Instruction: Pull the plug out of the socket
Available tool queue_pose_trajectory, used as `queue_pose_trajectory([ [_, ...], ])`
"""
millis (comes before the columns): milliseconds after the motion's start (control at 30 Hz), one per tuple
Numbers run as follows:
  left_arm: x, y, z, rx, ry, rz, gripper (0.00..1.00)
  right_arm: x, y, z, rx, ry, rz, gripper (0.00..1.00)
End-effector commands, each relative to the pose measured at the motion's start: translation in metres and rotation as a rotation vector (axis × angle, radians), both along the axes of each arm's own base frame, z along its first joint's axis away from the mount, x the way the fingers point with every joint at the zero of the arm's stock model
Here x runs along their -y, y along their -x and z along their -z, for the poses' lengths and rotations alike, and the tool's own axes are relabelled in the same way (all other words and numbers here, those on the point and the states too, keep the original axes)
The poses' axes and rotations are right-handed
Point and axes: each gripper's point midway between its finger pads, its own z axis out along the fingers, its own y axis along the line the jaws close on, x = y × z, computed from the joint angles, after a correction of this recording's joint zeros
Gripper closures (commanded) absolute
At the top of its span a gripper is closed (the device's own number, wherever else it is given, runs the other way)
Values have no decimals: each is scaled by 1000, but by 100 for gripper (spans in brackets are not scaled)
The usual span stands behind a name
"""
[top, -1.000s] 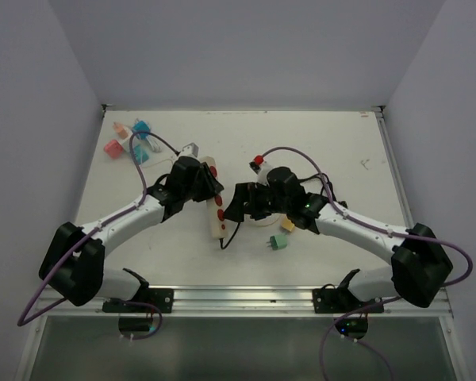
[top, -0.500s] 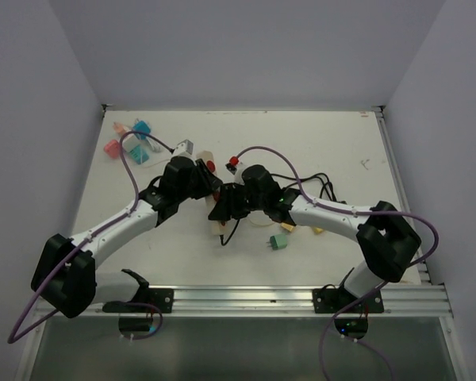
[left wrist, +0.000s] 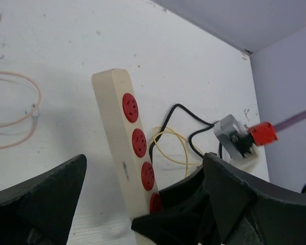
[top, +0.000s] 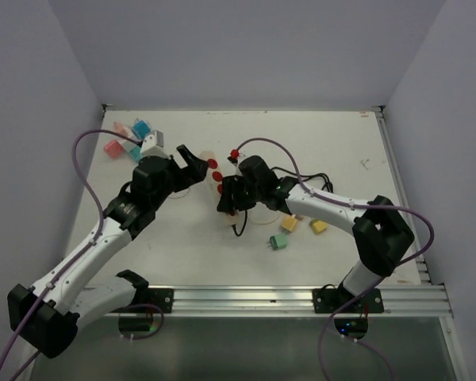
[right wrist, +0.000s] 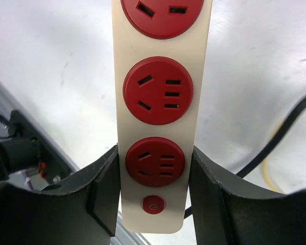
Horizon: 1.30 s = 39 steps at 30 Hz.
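Note:
The cream power strip (top: 216, 171) with red sockets (right wrist: 158, 91) is held up over mid-table, and every socket I can see is bare. My right gripper (right wrist: 153, 190) is shut on the strip's end by the round power button, its fingers (right wrist: 104, 191) pressed to both long edges. My left gripper (top: 187, 161) hangs open above and left of the strip, touching nothing. In the left wrist view the strip (left wrist: 113, 102) runs between the wide-apart fingers (left wrist: 46, 196), with the right gripper (left wrist: 194, 204) over its near end. Loose plugs, green (top: 278, 242) and yellow (top: 288, 225), lie to the right.
The strip's black cable (left wrist: 179, 109) and a thin yellow cord (left wrist: 174, 148) curl right of it, and a pink cord loop (left wrist: 20, 109) lies to its left. Pink and blue plugs (top: 127, 139) sit at the far left corner. Another yellow plug (top: 318, 226) lies near the right arm.
My left gripper has opened, let go at the strip and drawn back up and to the left. My right gripper moved left and shut on the strip's end.

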Motion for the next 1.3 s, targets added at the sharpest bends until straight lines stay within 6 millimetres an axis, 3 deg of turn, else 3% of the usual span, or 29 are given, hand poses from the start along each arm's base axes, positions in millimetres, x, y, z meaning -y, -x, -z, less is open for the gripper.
queue_pose_trajectory([
  [0, -36, 8, -38, 97, -80, -99, 0, 22, -67, -35, 136, 25, 127, 100],
  [33, -47, 16, -45, 116, -90, -127, 0, 39, -93, -43, 145, 32, 192, 100],
  [100, -58, 25, -44, 125, -115, -145, 0, 57, -119, -46, 153, 54, 257, 100],
  [133, -66, 32, -51, 153, -113, -164, 0, 74, -145, -63, 196, 56, 308, 100],
  [200, -75, 40, -41, 149, -149, -173, 0, 100, -170, -61, 212, 123, 381, 100],
  [233, -82, 45, -43, 167, -164, -187, 0, 126, -193, -75, 244, 147, 460, 100],
  [300, -90, 50, -31, 157, -197, -199, 0, 156, -214, -76, 252, 186, 548, 100],
  [333, -96, 54, -32, 171, -203, -217, 0, 181, -228, -79, 259, 203, 611, 100],
  [367, -99, 56, -27, 165, -221, -221, 0, 196, -236, -86, 272, 219, 654, 100],
  [400, -104, 59, -19, 164, -240, -230, 0, 226, -248, -85, 284, 270, 729, 100],
  [433, -106, 60, -15, 162, -252, -231, 0, 229, -250, -81, 286, 294, 737, 100],
  [467, -107, 61, -13, 164, -258, -233, 0, 253, -255, -80, 279, 325, 787, 100],
  [633, -116, 63, 2, 167, -315, -245, 1, 333, -259, -54, 219, 447, 938, 100],
  [733, -119, 63, 10, 170, -334, -252, 0, 350, -256, -32, 165, 458, 934, 100],
  [900, -118, 60, 10, 173, -349, -251, 1, 344, -250, 12, 59, 503, 839, 100],
  [1033, -119, 60, 12, 166, -356, -249, 0, 343, -244, 38, -17, 537, 818, 89],
  [1133, -119, 60, 12, 165, -353, -249, 0, 338, -242, 47, -56, 530, 793, 61],
  [1167, -118, 60, 12, 165, -351, -248, 1, 336, -239, 48, -71, 525, 783, 47],
  [1267, -115, 60, 16, 151, -351, -233, 1, 330, -238, 37, -78, 499, 770, 25],
])
